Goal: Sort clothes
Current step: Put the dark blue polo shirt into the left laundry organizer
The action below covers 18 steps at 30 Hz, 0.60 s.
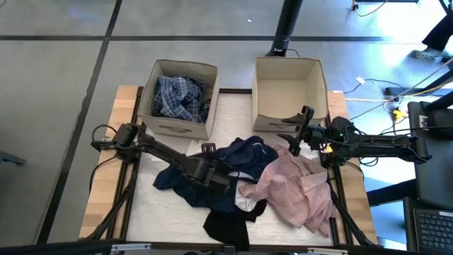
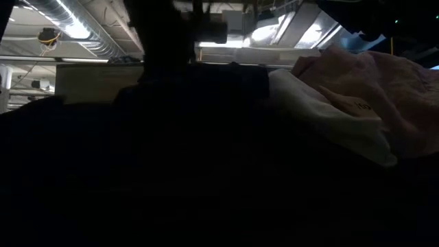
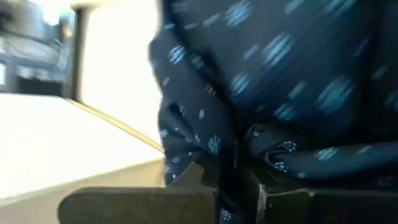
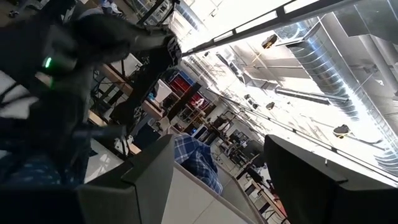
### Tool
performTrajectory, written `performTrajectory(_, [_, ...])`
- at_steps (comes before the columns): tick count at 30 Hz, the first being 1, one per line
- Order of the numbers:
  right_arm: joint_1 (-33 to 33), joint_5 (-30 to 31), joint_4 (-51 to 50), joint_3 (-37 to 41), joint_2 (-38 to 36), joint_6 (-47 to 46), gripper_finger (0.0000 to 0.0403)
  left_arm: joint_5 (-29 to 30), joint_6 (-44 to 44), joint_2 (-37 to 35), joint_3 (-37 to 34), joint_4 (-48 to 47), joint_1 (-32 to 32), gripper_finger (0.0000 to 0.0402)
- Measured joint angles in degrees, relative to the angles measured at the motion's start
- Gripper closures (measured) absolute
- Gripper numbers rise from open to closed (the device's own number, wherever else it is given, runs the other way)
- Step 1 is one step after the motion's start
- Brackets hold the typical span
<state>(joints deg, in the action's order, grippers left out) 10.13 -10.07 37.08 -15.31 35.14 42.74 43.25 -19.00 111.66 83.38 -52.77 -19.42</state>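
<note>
Low over the middle of the desk point(image 1: 127, 212), the left arm reaches in from its base at the desk's left edge, its left claw point(image 1: 228, 177) clenched on the navy dotted shirt point(image 1: 244, 157) — the left wrist view shows that cloth point(image 3: 273, 74) bunched between the dark fingers point(image 3: 137, 202). The right arm reaches in across the right edge, with the right claw point(image 1: 303, 126) raised, its fingers spread and holding nothing, near the front of the empty beige box point(image 1: 289, 85). From above, the pale pink shirt point(image 1: 297, 188) lies beside the navy one, the black garment point(image 1: 226, 225) and small white piece point(image 1: 246, 205) at the near edge, and the plaid shirt point(image 1: 178, 95) sits inside the left beige box point(image 1: 177, 127). The low view is mostly blocked by dark cloth — the pink shirt point(image 2: 370, 75), a white fold point(image 2: 322, 113), a box edge and the ceiling show. The right wrist view looks up at a ceiling and catches the plaid shirt point(image 4: 196, 158) over a box rim.
</note>
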Motion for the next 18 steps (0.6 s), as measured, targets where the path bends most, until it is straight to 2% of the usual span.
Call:
performTrajectory(7, [0.0, 0.02, -0.04, 0.0, 0.0, 0.0, 0.0152, 12.63, -1.34, -9.12, 1.0, -0.65, -2.3, 0.0394])
performTrajectory(14, [0.0, 0.11, 0.0, 0.0, 0.0, 0.0, 0.0152, 21.38, 1.16, -17.32, 1.0, 0.06, -2.69, 0.0393])
performTrajectory(18, [0.0, 0.15, 0.02, 0.0, 0.0, 0.0, 0.0152, 25.53, 4.5, -21.44, 1.0, 3.68, -2.6, 0.0395])
